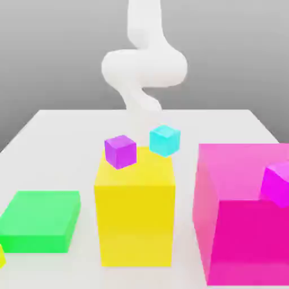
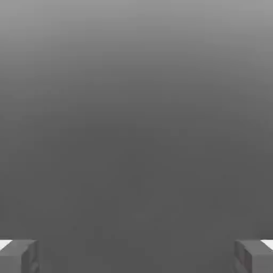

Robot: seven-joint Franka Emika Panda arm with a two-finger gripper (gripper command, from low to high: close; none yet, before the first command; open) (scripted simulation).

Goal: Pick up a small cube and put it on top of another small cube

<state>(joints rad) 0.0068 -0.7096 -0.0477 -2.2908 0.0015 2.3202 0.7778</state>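
Plainly, the first trouble is reach. The small yellow cube, the one to be picked up, sits at the near edge of the exterior view's left, cut off by the frame, while the white robot arm stands at the far side. The gripper has its fingers spread wide with nothing between them, so the pick is still to be made. A straight, low path towards the cube could knock the tall yellow block or clip the flat green block; travelling high and descending steeply looks safer.

The purple cube, the likely target, appears at the far left part of the tall block's top, though I cannot tell how much of its base is supported. If it overhangs, pressing down off-centre could tip it over the edge. The small cyan cube is just beside it, towards the exterior view's right, and a wide-open finger could brush it on release. Both cubes sit turned relative to the block, so a poorly aligned grasp or placement could leave the yellow cube skewed and sliding off.
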